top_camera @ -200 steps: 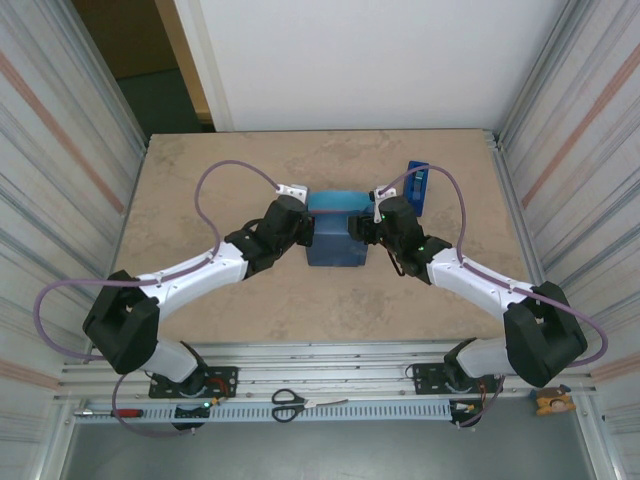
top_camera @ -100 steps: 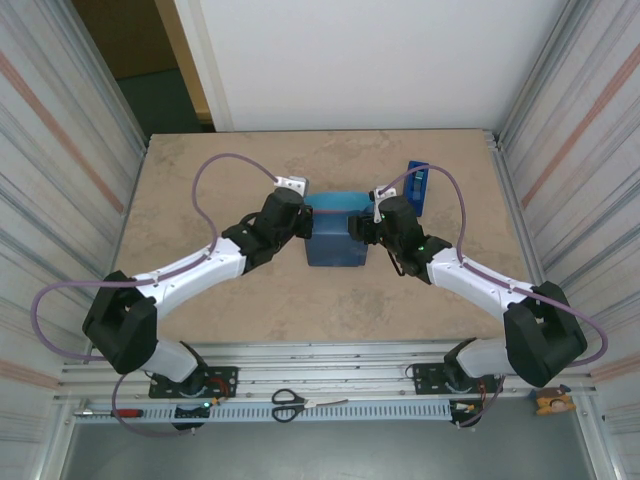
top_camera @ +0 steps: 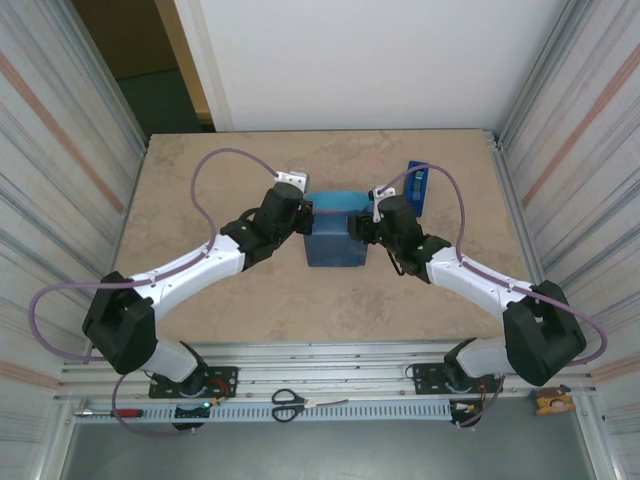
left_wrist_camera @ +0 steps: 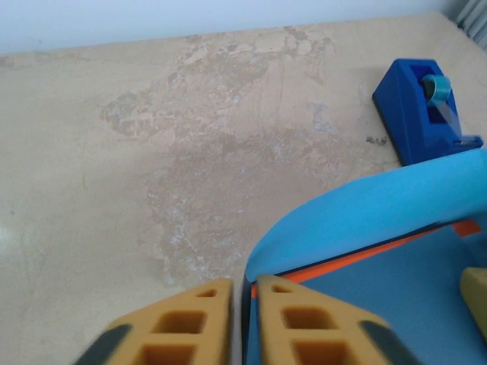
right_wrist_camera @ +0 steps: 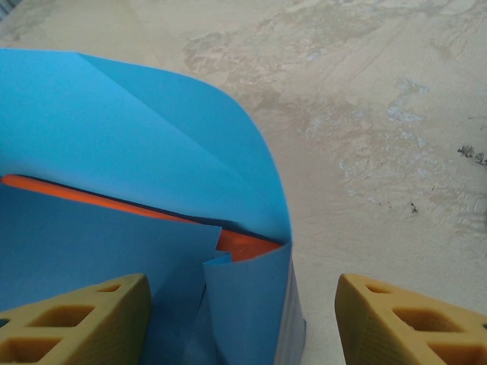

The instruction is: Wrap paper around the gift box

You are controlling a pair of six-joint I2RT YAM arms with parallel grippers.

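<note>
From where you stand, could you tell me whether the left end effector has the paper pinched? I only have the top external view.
Observer: In the left wrist view, the left end effector has its pads nearly together, and the edge of the paper runs into the slit between them.
Operator: Thank you. And the right one?
Observer: The right end effector stands wide open, straddling a folded corner of the paper.

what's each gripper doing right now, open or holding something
Left gripper: closed, pinching the edge of the paper.
Right gripper: open, jaws either side of the wrapped corner of the gift box, gripping nothing.
</note>
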